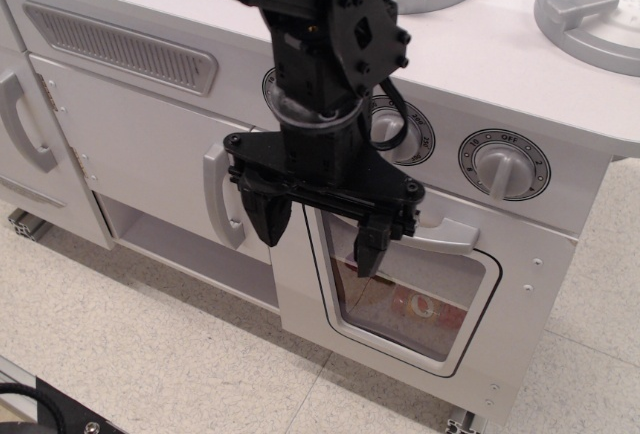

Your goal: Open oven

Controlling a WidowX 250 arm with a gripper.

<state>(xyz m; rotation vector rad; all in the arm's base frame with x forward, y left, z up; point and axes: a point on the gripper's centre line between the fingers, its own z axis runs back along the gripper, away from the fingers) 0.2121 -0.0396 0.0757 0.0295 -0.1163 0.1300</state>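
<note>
The oven [505, 284] is a light grey toy-kitchen compartment at the lower right. Its door has a rounded clear window [425, 309] and a wide horizontal grey bar handle [450, 237], partly hidden behind my gripper. The door looks shut. My black gripper [318, 234] hangs in front of the door's upper left, fingers pointing down. The jaws are apart and hold nothing. The right fingertip [368, 254] is over the window's left part, just below the handle's left end. The left fingertip [268, 224] is over the neighbouring cabinet door.
A plain cabinet door with a vertical grey handle [222, 199] stands left of the oven, another handle [25, 124] at the far left. Knobs [503, 166] sit above the oven, burner rings [590, 9] on the counter. A vent grille [120, 46] is upper left. Tiled floor lies below.
</note>
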